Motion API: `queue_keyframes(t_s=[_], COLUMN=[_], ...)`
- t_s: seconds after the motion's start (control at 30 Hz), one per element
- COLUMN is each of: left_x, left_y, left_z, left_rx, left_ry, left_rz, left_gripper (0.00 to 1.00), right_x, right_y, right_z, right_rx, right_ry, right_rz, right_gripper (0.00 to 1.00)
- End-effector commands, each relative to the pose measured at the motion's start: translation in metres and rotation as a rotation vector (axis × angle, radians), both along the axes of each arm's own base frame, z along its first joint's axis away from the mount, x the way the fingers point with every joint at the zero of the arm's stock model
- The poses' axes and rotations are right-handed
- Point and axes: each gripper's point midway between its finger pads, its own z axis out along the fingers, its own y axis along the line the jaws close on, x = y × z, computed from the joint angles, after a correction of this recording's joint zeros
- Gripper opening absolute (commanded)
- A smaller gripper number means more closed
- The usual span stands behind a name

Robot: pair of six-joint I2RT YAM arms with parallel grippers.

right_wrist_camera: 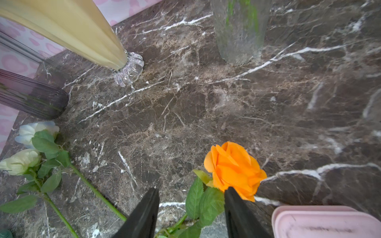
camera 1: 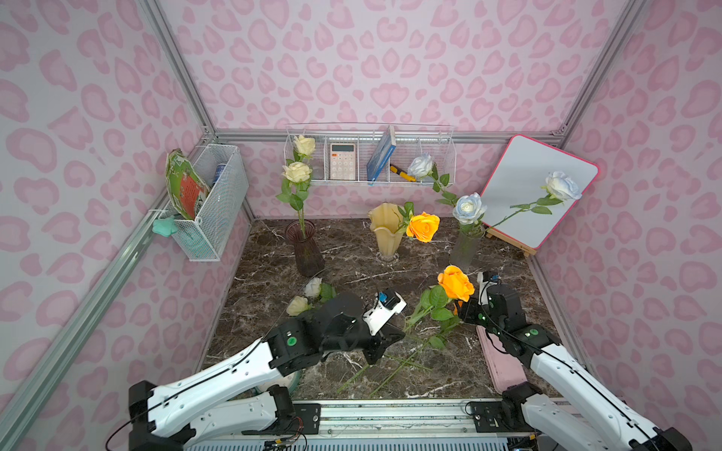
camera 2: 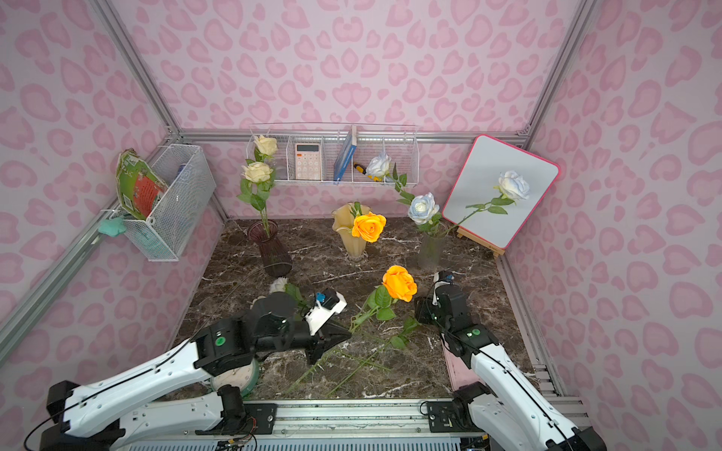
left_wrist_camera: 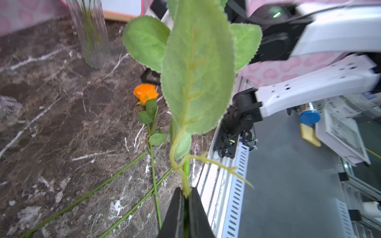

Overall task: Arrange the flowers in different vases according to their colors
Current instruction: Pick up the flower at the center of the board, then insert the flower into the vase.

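My left gripper (camera 1: 398, 336) (left_wrist_camera: 186, 193) is shut on the green stem of an orange rose (camera 1: 456, 283), which is lifted off the table with its head tilted right. A second orange rose (right_wrist_camera: 235, 171) (left_wrist_camera: 146, 92) lies on the marble. My right gripper (right_wrist_camera: 191, 195) stands open over its leaves, one finger beside its head. The dark purple vase (camera 1: 306, 250) holds two cream roses (camera 1: 297, 172). In the yellow vase (camera 1: 386, 230) is an orange rose (camera 1: 423, 226), and the clear vase (camera 1: 465, 248) holds blue-white roses (camera 1: 468, 208). A blue-white rose (camera 1: 313, 287) and a cream rose (camera 1: 297, 305) lie by my left arm.
White wire baskets hang on the back wall (camera 1: 371, 156) and the left wall (camera 1: 211, 203). A whiteboard on an easel (camera 1: 539, 191) leans at the back right. A pink tray (camera 1: 504, 367) lies under my right arm, and loose stems (camera 1: 390, 367) cross the front.
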Motion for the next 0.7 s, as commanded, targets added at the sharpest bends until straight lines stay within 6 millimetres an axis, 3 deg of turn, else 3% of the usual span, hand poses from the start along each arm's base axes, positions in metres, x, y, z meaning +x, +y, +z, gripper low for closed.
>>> queue_keyframes(t_s=[0.0,0.1,0.17,0.23,0.37,0.57,0.67], left_x=[-0.004,0.011,0.034,0.052,0.082,0.132,0.167], left_y=[0.033,0.068,0.093,0.105,0.101,0.127,0.128], left_z=[0.038,0.08,0.101,0.119,0.17,0.262,0.284], left_rx=[-0.067,-0.146,-0.174,-0.171,-0.189,-0.347,-0.384], left_ry=[-0.114,-0.275,-0.367,-0.489,-0.669,-0.802,-0.821], left_rz=[0.059,0.22,0.401,0.518,0.608,0.716,0.729], left_gripper=[0.0,0.0,0.0,0.0,0.0,0.0,0.0], right_x=[0.004,0.003,0.002,-0.001,-0.007,-0.011,-0.011], right_y=[0.005,0.007,0.009,0.011,0.021,0.021,0.018], right_z=[0.004,0.002,0.0,-0.004,-0.013,-0.024,-0.024], right_rx=[0.024,0.028,0.036,0.04,0.025,0.004,-0.016], right_ry=[-0.016,0.0,0.015,0.04,0.069,0.094,0.093], right_rz=[0.011,0.017,0.02,0.028,0.055,0.058,0.057], right_gripper=[0.54,0.54,0.54,0.54,0.54,0.54,0.54])
